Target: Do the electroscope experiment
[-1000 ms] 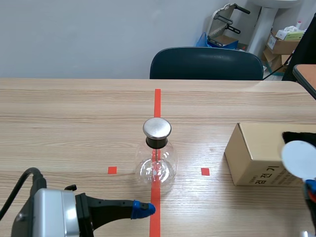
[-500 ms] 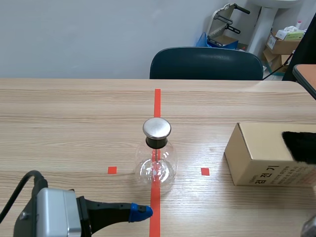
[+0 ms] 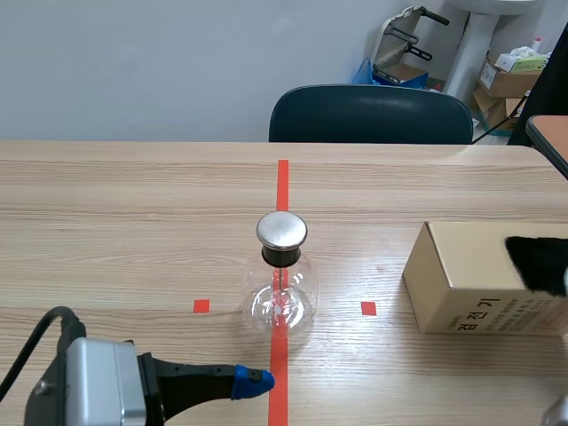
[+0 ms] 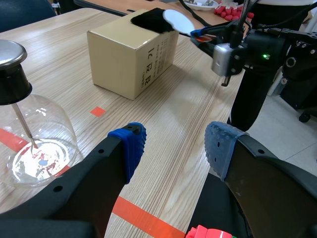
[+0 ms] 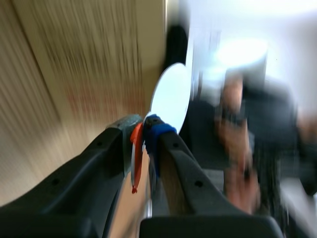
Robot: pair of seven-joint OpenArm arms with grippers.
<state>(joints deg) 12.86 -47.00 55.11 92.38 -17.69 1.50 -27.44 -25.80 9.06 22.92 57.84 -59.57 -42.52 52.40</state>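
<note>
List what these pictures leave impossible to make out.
Right wrist view: motion blur smears everything behind the white disc.
Scene view: the right gripper lies past the edge; the black cloth on the box is cut off.
Electroscope: the rod's lower end is too small.

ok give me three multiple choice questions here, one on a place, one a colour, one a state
1. Where does the clear glass flask with the silver metal cap stand? A on the long orange-red tape line; B on the brown cardboard box; C on the dark chair.
2. What colour are the left tool's pads? A blue; B yellow; C white.
3. How is the right tool? A open; B shut on nothing; C shut on the white round disc with an orange-red handle.
Answers: A, the line runs under the flask; A, both pads show blue; C, its fingers pinch the handle.
</note>
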